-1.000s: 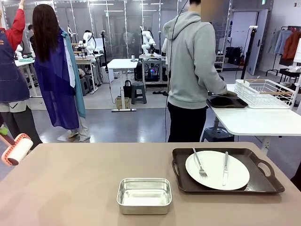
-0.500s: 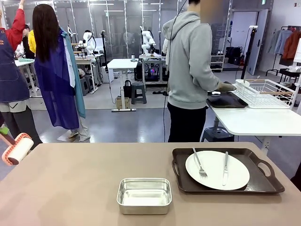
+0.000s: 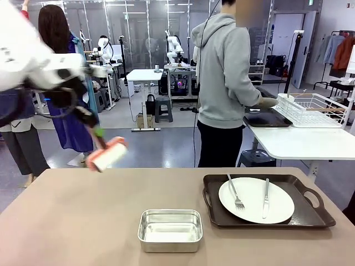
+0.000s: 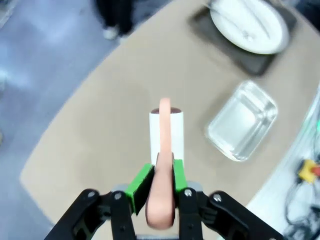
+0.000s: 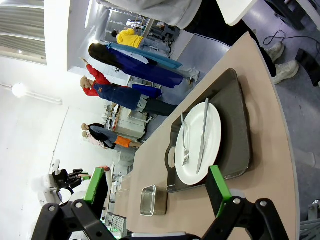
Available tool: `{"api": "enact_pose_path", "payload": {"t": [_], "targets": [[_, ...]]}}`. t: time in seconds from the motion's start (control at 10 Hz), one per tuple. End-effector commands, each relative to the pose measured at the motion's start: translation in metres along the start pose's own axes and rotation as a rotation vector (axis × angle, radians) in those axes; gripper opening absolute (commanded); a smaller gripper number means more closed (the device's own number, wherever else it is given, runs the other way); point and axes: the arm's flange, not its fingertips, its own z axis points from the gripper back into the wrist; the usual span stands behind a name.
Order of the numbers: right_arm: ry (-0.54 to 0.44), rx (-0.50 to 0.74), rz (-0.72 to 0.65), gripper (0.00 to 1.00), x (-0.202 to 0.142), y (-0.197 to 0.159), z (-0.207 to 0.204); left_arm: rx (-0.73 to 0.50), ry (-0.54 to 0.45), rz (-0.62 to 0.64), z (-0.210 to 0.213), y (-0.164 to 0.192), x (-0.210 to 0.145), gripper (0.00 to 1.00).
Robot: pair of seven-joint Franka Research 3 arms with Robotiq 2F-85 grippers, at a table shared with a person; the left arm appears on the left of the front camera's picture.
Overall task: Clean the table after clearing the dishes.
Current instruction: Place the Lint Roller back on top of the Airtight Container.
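Observation:
My left gripper (image 3: pixel 97 132) hangs over the far left part of the beige table (image 3: pixel 72 221), shut on the pink handle of a lint roller (image 3: pixel 107 154) with a white roll. Its wrist view looks down on the green pads (image 4: pixel 139 182) clamping the handle (image 4: pixel 161 200), with the white roll (image 4: pixel 166 133) above the table (image 4: pixel 95 120). A white plate (image 3: pixel 256 200) with fork and knife lies on a dark tray (image 3: pixel 310 217) at the right. My right gripper (image 5: pixel 156 172) stands open, apart from that plate (image 5: pixel 200 145) and tray (image 5: pixel 235 135).
A small steel pan (image 3: pixel 170 230) sits near the front middle of the table, also below the roller (image 4: pixel 242 127). A person in a grey hoodie stands at the far white table (image 3: pixel 299 141), a hand (image 3: pixel 267 102) over another dark tray (image 3: pixel 267 119) beside a wire rack (image 3: pixel 313 108).
My left arm has swung in from the left edge, carrying the lint roller up and rightward over the table. The person's hand has shifted over the far tray.

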Motion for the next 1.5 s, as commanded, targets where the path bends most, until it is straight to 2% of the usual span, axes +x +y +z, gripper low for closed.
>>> {"api": "enact_pose_path", "payload": {"t": [0.0,0.2,0.3,0.4,0.5,0.6,0.7,1.1,1.2,1.4], "targets": [[-0.004,0.009,0.006,1.0,0.0,0.003,0.002,-0.079,0.068,-0.283,-0.017,-0.03,0.034,0.23],[-0.004,0.009,0.006,1.0,0.0,0.003,0.002,-0.192,0.146,-0.44,-0.053,-0.089,0.05,0.23],[-0.004,0.009,0.006,1.0,0.0,0.003,0.002,-0.201,0.168,-0.506,-0.07,-0.105,0.052,0.23],[-0.004,0.009,0.006,1.0,0.0,0.003,0.002,-0.223,0.175,-0.512,-0.082,-0.115,0.054,0.23],[-0.004,0.009,0.006,1.0,0.0,0.003,0.002,-0.215,0.196,-0.522,-0.089,-0.117,0.052,0.23],[-0.004,0.009,0.006,1.0,0.0,0.003,0.002,-0.224,0.172,-0.489,-0.085,-0.114,0.053,0.23],[-0.004,0.009,0.006,1.0,0.0,0.003,0.002,-0.242,0.177,-0.496,-0.094,-0.127,0.053,0.23],[-0.004,0.009,0.006,1.0,0.0,0.003,0.002,-0.243,0.183,-0.496,-0.098,-0.126,0.052,0.23],[-0.004,0.009,0.006,1.0,0.0,0.003,0.002,-0.268,0.231,-0.559,-0.116,-0.13,0.059,0.23],[-0.004,0.009,0.006,1.0,0.0,0.003,0.002,-0.271,0.246,-0.595,-0.14,-0.128,0.071,0.23]]}}
